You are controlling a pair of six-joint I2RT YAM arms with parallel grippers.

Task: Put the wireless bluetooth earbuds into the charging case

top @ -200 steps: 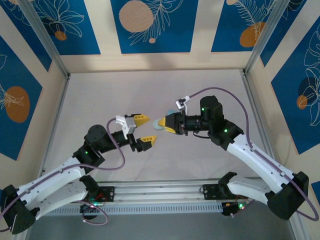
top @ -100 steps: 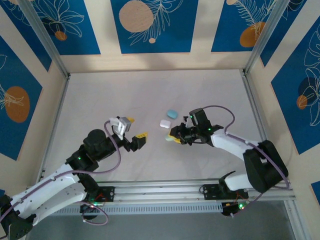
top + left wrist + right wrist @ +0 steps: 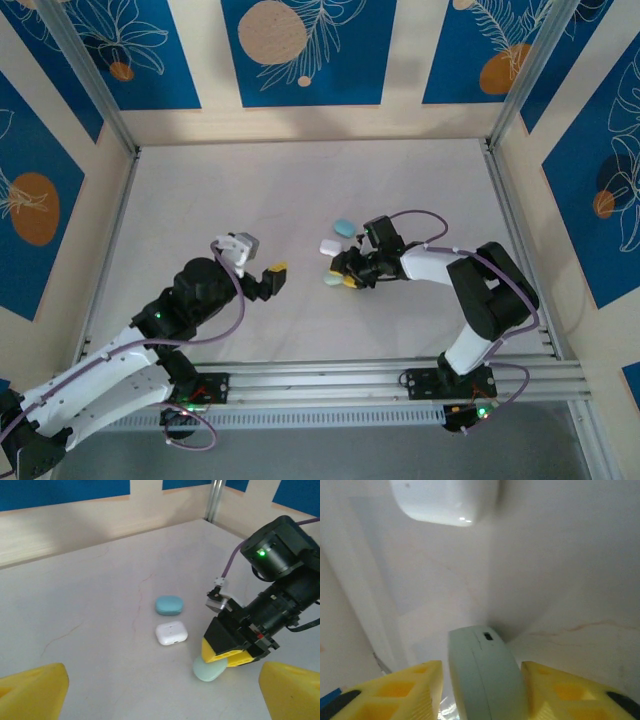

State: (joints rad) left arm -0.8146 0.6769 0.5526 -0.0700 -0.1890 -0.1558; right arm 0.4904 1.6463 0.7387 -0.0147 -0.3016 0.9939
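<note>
Three closed charging cases sit mid-table: a blue one (image 3: 344, 227), a white one (image 3: 330, 246) and a pale green one (image 3: 331, 280). The green case (image 3: 487, 680) stands on its edge on the table between the yellow fingers (image 3: 405, 692) of my right gripper (image 3: 347, 274), with a thin gap on each side, so the gripper is open around it. My left gripper (image 3: 268, 282) hovers wide open to the left of the cases, nothing between its fingertips (image 3: 35, 690). In the left wrist view the green case (image 3: 210, 668) lies under the right gripper (image 3: 227, 652). The earbuds are out of view.
The white case (image 3: 171, 632) and the blue case (image 3: 169, 605) lie close behind the green one. A raised wall with a metal post (image 3: 505, 90) borders the table at the back right. The right arm's cable (image 3: 420, 215) loops above its wrist.
My right arm came down and set the green case on the table, then loosened its jaws. My left gripper drew back toward the near left and opened wider.
</note>
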